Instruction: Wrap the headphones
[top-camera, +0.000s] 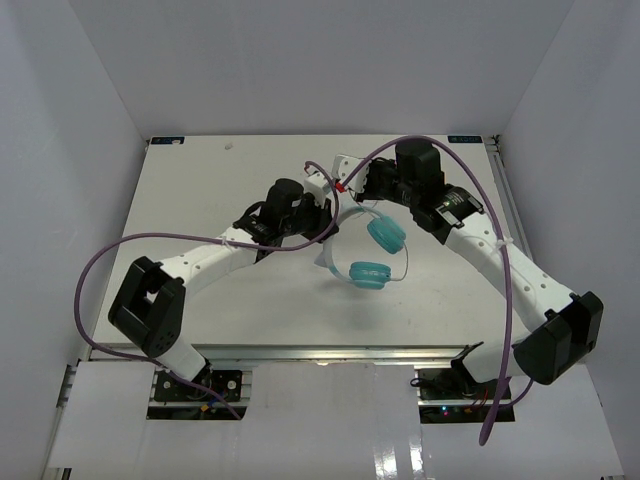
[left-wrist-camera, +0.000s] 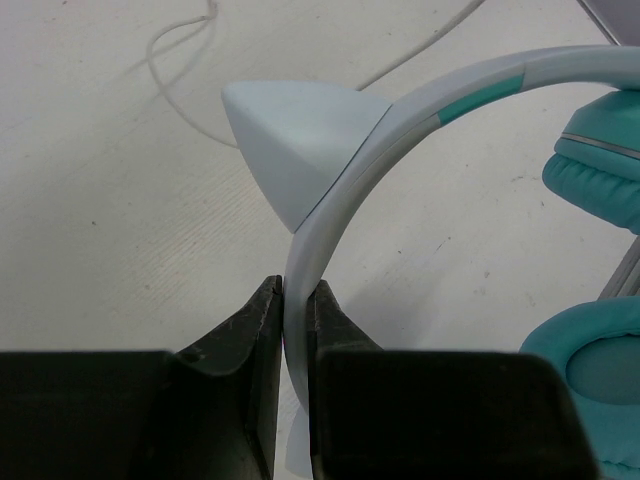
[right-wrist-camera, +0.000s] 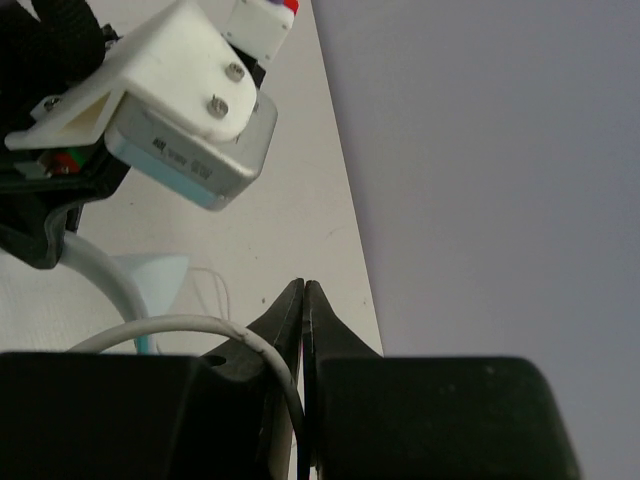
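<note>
Holds the headphones (top-camera: 365, 255) near mid-table, between the two arms; clamps the pale headband (left-wrist-camera: 330, 200) in the left gripper (left-wrist-camera: 293, 300); pinches the thin white cord (right-wrist-camera: 200, 325) in the right gripper (right-wrist-camera: 303, 292), closed tight on it. Looks well under way, with slack cord lying loose on the matte white table (top-camera: 200, 200); sits boxed in by plain white walls (top-camera: 300, 60).

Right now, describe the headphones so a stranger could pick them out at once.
On the white table, look where both arms meet. The headphones are there: two round teal ear cups on a pale headband, with a thin white cord, unlike the thick purple cables.
</note>
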